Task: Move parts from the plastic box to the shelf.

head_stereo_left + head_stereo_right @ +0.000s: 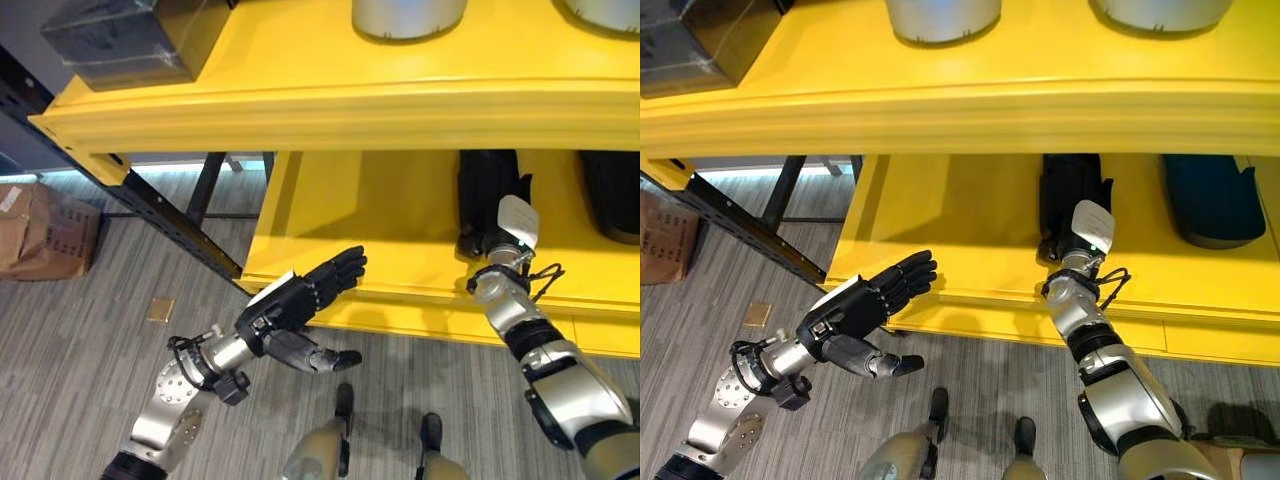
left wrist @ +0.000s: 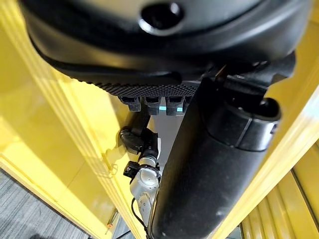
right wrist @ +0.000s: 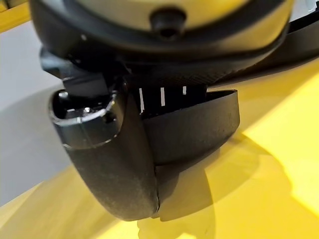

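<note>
A tall black part point(image 1: 484, 190) stands on the lower level of the yellow shelf point(image 1: 380, 215). My right hand point(image 1: 497, 238) reaches in under the upper board and is closed round the part's lower end, its white back-of-hand cover facing up. In the right wrist view the thumb point(image 3: 109, 159) lies over the curved black part point(image 3: 199, 127). My left hand point(image 1: 300, 298) hovers open in front of the shelf's lower left corner, fingers straight and holding nothing; it is also seen as my left hand point(image 1: 855, 305).
Another dark part point(image 1: 1210, 200) lies further right on the lower level. Two silver cylinders point(image 1: 408, 15) and a dark wrapped box point(image 1: 120, 40) stand on the upper board. A black slanted frame point(image 1: 150, 205) and a cardboard box point(image 1: 40, 230) are at the left on the floor.
</note>
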Motion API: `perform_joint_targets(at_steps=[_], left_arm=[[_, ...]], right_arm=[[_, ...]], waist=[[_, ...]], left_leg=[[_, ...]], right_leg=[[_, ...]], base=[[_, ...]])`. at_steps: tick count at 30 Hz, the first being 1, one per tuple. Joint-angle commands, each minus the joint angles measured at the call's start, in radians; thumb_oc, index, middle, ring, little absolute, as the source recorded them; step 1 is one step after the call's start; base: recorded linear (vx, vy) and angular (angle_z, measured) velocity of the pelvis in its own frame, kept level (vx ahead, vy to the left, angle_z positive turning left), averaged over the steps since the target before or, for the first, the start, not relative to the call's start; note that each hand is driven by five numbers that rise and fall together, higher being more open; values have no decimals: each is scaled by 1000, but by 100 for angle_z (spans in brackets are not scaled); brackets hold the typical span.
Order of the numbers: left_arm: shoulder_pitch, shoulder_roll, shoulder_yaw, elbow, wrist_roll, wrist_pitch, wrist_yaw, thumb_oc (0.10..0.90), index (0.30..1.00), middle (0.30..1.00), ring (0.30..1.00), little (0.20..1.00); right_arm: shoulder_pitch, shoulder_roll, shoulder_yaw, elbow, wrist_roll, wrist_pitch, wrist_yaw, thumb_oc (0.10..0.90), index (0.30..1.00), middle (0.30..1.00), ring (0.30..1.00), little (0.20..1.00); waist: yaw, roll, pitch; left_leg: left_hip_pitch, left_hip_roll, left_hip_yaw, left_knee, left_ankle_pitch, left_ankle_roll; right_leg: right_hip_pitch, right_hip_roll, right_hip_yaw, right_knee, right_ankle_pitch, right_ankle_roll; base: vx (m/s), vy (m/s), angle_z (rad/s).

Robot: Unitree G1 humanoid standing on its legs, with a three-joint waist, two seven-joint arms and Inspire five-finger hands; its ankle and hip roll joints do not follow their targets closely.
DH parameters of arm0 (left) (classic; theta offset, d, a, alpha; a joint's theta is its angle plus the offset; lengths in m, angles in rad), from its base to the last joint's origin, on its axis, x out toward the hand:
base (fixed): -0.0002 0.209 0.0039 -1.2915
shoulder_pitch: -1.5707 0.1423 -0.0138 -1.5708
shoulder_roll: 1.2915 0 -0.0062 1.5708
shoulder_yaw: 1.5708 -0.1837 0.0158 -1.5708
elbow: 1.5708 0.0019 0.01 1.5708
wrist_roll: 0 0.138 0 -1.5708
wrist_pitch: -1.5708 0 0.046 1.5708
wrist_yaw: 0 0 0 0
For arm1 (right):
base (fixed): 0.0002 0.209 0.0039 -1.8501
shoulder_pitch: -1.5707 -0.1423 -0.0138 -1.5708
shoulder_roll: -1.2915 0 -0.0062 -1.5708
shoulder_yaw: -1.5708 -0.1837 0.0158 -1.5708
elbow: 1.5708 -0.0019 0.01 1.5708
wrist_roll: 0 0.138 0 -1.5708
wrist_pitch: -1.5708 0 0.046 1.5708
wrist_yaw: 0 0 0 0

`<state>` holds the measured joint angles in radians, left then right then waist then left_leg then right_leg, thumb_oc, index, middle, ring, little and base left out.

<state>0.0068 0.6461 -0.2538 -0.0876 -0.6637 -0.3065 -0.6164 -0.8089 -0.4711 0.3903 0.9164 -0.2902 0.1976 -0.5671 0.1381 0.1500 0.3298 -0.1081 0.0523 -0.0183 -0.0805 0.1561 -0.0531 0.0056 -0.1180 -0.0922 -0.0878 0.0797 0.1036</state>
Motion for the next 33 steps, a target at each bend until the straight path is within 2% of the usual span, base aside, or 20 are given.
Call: perform_joint_targets(at_steps=[1,2,3,4,11,14,24,30,33], left_arm=[[-104,14,2,-106,-93,-91,-7,900,1000,1000,1000,1000],[-107,17,1,-110,-92,-90,-3,900,1000,1000,1000,1000],[-106,19,2,-115,-97,-90,-2,900,1000,1000,1000,1000],[-107,21,3,-116,-98,-88,-1,900,1000,1000,1000,1000],[-93,19,11,-108,-103,-104,-22,900,1000,1000,1000,1000],[-83,21,16,-112,-135,-122,-71,900,1000,1000,1000,1000],[-84,25,13,-120,-151,-111,-86,900,1000,1000,1000,1000],[-71,32,24,-123,-152,-114,-92,900,1000,1000,1000,1000],[-59,35,34,-127,-153,-112,-94,900,1000,1000,1000,1000]], right_arm=[[-128,-31,30,71,29,-2,10,400,300,300,300,300],[-135,-33,33,75,31,-6,6,400,300,300,300,300],[-139,-37,34,76,30,-17,6,739,775,775,775,775],[-142,-39,36,74,31,-25,8,900,1000,1000,1000,1000],[-128,-41,50,19,-21,-38,29,900,1000,1000,1000,1000],[-112,-42,67,-13,-64,-38,57,900,1000,1000,1000,1000],[-62,-47,114,-89,-166,-33,68,900,1000,1000,1000,1000],[-36,-82,136,-161,-281,-39,108,900,1000,1000,1000,1000],[-16,-98,161,-228,-324,-20,126,900,1000,1000,1000,1000]], waist=[[41,-18,11],[42,-18,13],[42,-17,15],[42,-17,16],[39,-23,13],[37,-28,4],[31,-41,-13],[25,-52,-21],[21,-59,-26]], left_leg=[[42,-19,11,58,-138,12],[40,-19,12,56,-136,12],[38,-20,11,56,-136,12],[38,-19,13,56,-135,11],[41,-18,18,61,-135,10],[48,-15,23,62,-137,9],[66,-12,26,63,-139,11],[75,-12,28,61,-141,12],[79,-10,31,62,-141,12]], right_leg=[[-62,-31,-78,105,-60,-33],[-64,-32,-79,104,-60,-33],[-66,-31,-79,104,-59,-33],[-66,-31,-79,104,-59,-33],[-62,-31,-76,108,-60,-32],[-53,-28,-73,105,-62,-32],[-33,-25,-68,102,-61,-29],[-23,-24,-62,97,-58,-24],[-18,-23,-59,95,-57,-21]], base=[[-36,-13,-1],[-37,-10,-2],[-33,-6,-5],[-27,-3,-6],[-2,0,-1],[0,0,0],[3,0,0],[0,0,0],[0,0,0]])
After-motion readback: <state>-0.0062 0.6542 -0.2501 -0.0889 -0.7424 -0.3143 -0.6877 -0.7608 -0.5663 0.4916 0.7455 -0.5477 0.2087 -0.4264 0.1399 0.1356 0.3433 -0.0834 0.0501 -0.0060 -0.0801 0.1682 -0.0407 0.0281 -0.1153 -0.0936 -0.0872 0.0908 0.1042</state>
